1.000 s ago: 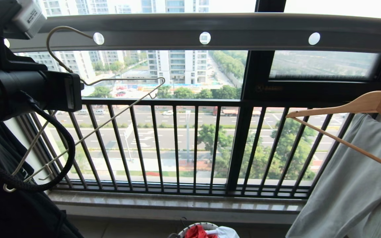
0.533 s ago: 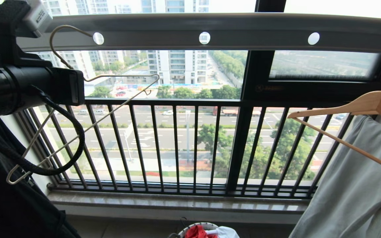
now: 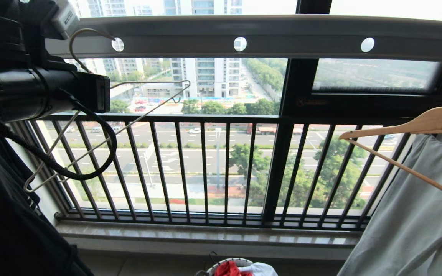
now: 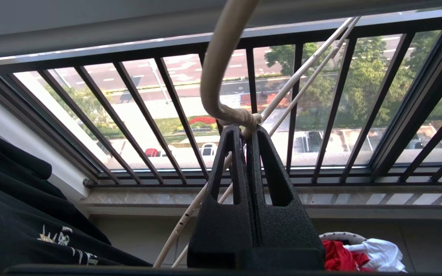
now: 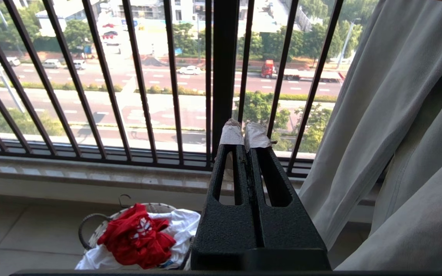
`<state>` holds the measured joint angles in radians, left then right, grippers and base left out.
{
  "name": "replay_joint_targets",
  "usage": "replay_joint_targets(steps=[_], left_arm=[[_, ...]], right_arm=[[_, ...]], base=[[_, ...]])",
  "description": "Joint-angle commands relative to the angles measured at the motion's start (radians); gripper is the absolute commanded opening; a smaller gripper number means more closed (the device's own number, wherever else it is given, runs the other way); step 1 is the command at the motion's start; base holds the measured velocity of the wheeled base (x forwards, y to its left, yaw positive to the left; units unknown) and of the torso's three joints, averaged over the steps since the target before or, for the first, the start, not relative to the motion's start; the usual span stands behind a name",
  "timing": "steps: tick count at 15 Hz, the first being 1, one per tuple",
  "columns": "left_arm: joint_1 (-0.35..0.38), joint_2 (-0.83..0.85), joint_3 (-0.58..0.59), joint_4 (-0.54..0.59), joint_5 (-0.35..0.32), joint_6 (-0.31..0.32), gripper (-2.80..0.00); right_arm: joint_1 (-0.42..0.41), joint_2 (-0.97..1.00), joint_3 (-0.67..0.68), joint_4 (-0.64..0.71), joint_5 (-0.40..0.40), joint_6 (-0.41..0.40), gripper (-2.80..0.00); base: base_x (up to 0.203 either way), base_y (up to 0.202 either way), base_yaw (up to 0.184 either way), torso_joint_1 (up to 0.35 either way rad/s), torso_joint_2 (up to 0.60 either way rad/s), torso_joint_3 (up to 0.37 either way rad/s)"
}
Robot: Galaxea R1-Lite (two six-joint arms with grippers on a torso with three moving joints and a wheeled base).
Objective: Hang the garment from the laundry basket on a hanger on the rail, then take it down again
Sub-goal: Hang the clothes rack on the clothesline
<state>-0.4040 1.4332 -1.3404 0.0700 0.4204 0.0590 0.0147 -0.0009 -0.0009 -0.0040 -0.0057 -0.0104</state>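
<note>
Holding the hanger (image 4: 221, 80) at the base of its hook, the left gripper (image 4: 244, 128) is clamped shut on the wire just under the rail (image 3: 290, 36). The right gripper (image 5: 246, 134) is closed on nothing. The garment (image 5: 136, 237) lies in the laundry basket (image 5: 90, 230) on the floor. Lifting the hook squarely clear should avoid snagging; open room lies toward the window railing (image 3: 205, 168).

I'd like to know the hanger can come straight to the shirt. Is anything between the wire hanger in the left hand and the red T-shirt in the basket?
Nothing visible. The left hand, shut on the hanger by the rail, has only open air down to the garment atop the laundry basket.
</note>
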Motion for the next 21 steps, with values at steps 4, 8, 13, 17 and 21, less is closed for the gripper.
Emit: replay_joint_targets(steps=[4,8,13,17,21], left_arm=[[0.001,0.048,-0.016,0.001,0.003,0.002,-2.8],[0.001,0.073,-0.016,0.0,0.014,0.002,-2.8],[-0.001,0.089,-0.003,0.002,0.02,0.015,-2.8],[-0.001,0.078,0.053,0.002,0.02,0.039,-2.8],[0.001,0.076,0.089,0.001,0.02,0.035,-2.8]], right_arm=[[0.001,0.002,-0.001,-0.001,0.0,0.0,-2.8],[0.001,0.002,-0.001,-0.001,0.0,0.0,-2.8],[0.001,0.002,0.0,-0.001,0.0,0.0,-2.8],[0.001,0.002,-0.001,-0.001,0.0,0.0,-2.8],[0.001,0.002,-0.001,-0.001,0.0,0.0,-2.8]], base=[[0.0,0.0,0.0,0.0,0.0,0.0],[0.0,0.0,0.0,0.0,0.0,0.0],[0.0,0.0,0.0,0.0,0.0,0.0],[0.0,0.0,0.0,0.0,0.0,0.0],[0.0,0.0,0.0,0.0,0.0,0.0]])
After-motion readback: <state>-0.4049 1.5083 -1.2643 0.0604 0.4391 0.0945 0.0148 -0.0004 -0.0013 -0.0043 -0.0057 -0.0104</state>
